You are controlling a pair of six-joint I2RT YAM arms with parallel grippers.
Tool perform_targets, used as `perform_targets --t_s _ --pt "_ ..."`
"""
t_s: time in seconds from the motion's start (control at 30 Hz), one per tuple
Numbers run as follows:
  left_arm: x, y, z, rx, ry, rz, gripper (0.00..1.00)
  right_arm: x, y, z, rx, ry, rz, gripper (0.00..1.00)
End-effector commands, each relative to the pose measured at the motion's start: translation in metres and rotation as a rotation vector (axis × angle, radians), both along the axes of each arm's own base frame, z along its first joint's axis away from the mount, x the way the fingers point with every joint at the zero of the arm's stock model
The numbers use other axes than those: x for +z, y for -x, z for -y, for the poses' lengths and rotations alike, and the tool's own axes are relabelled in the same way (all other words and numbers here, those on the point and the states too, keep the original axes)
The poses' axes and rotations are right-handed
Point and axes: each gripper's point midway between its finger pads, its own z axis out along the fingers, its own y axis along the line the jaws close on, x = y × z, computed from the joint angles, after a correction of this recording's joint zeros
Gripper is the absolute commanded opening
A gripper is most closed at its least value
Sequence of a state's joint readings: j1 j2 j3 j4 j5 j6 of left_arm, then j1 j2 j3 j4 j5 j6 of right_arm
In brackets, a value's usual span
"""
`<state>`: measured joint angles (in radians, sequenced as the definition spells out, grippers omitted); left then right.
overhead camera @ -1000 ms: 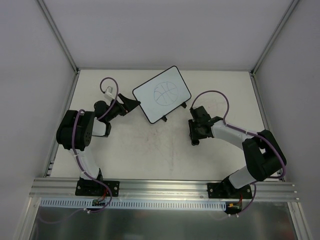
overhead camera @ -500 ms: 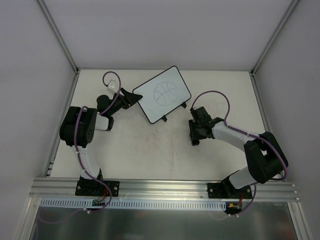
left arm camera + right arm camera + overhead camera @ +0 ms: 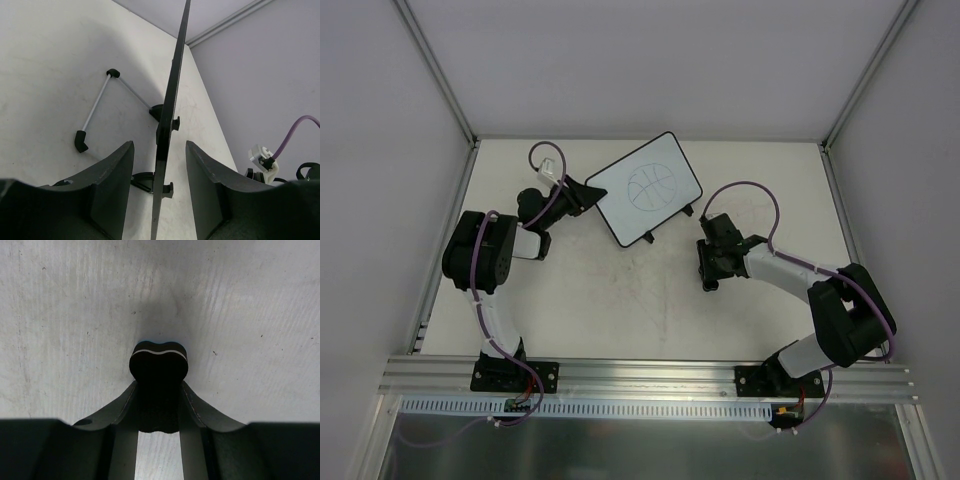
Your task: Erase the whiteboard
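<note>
The whiteboard (image 3: 645, 188) stands tilted at the back middle of the table, with a round ball-like line drawing on its face. My left gripper (image 3: 586, 194) is open at the board's left edge. In the left wrist view (image 3: 160, 192) the board's thin black edge (image 3: 169, 110) runs edge-on between the two fingers (image 3: 112, 187), with a gap on each side. My right gripper (image 3: 708, 276) is low over the table, right of the board and apart from it. In the right wrist view (image 3: 159, 390) it is shut on a small black eraser (image 3: 159, 365).
The board's wire stand leg (image 3: 96, 109) and black feet (image 3: 167, 114) rest on the white table (image 3: 620, 300). Grey walls close the left, back and right sides. An aluminium rail (image 3: 650, 375) runs along the near edge by the arm bases.
My left gripper has moved up and toward the board, so its open fingers now straddle the board's left edge. The right arm and the board have stayed put.
</note>
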<state>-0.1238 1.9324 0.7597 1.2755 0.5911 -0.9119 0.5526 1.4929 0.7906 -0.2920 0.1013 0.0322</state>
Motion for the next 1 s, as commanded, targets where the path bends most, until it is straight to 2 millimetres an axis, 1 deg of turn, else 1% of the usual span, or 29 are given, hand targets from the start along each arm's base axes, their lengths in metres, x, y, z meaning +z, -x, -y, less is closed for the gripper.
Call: perform_targets --t_s 0.0,0.07,0.13,0.17,0.2,0.23,0.3,0.37,0.4,0.47,0.5,0.53,0.6,0.63,0.7,0.73,0.77,0.87,0.93,0.97 --pt "0.068 -0.003 0.005 0.009 0.001 0.369 0.46 0.011 -0.005 0.001 0.004 0.003 0.055 0.28" --pt "0.065 -0.003 0.006 0.006 -0.014 0.381 0.43 0.015 -0.007 0.001 0.001 0.000 0.065 0.27" --pt "0.067 -0.005 0.007 0.007 -0.016 0.398 0.41 0.019 -0.009 -0.001 0.006 -0.004 0.077 0.21" --pt "0.065 -0.006 0.008 0.001 -0.014 0.395 0.40 0.025 -0.012 -0.002 0.003 -0.017 0.094 0.18" --pt "0.066 -0.006 0.010 -0.007 -0.012 0.398 0.39 0.029 -0.013 -0.004 0.006 -0.025 0.102 0.10" --pt "0.068 -0.007 0.010 -0.012 -0.009 0.408 0.39 0.032 -0.014 -0.005 0.007 -0.033 0.110 0.06" --pt "0.066 -0.007 0.011 -0.010 -0.008 0.407 0.38 0.046 -0.019 -0.009 0.008 -0.057 0.145 0.02" --pt "0.065 -0.006 0.010 -0.005 -0.008 0.414 0.38 0.055 -0.023 -0.012 0.008 -0.073 0.168 0.01" --pt "0.067 -0.006 0.009 0.000 -0.008 0.421 0.39 0.064 -0.027 -0.016 0.012 -0.086 0.187 0.01" --pt "0.068 -0.004 0.010 -0.002 -0.013 0.431 0.39 0.072 -0.032 -0.020 0.018 -0.101 0.199 0.01" --pt "0.069 -0.004 0.009 0.000 -0.015 0.433 0.39 0.081 -0.036 -0.024 0.021 -0.113 0.213 0.00" --pt "0.067 -0.003 0.009 0.003 -0.023 0.434 0.40 0.084 -0.038 -0.028 0.029 -0.124 0.215 0.00" --pt "0.071 -0.001 0.008 0.007 -0.031 0.452 0.40 0.093 -0.044 -0.032 0.035 -0.137 0.228 0.00" --pt "0.070 -0.001 0.008 0.007 -0.034 0.453 0.40 0.102 -0.050 -0.037 0.037 -0.147 0.246 0.00" --pt "0.072 0.000 0.008 0.008 -0.036 0.459 0.41 0.110 -0.056 -0.041 0.038 -0.158 0.255 0.00" --pt "0.073 0.000 0.008 0.010 -0.035 0.462 0.41 0.119 -0.062 -0.048 0.048 -0.176 0.267 0.00" --pt "0.074 0.000 0.008 0.010 -0.033 0.464 0.43 0.122 -0.066 -0.050 0.070 -0.167 0.279 0.00" --pt "0.078 0.001 0.008 0.006 -0.033 0.478 0.44 0.132 -0.079 -0.060 0.086 -0.179 0.297 0.00" --pt "0.081 0.001 0.009 0.002 -0.040 0.495 0.40 0.135 -0.084 -0.065 0.099 -0.180 0.302 0.00" --pt "0.083 0.000 0.008 0.002 -0.041 0.501 0.39 0.142 -0.088 -0.069 0.109 -0.191 0.317 0.00"
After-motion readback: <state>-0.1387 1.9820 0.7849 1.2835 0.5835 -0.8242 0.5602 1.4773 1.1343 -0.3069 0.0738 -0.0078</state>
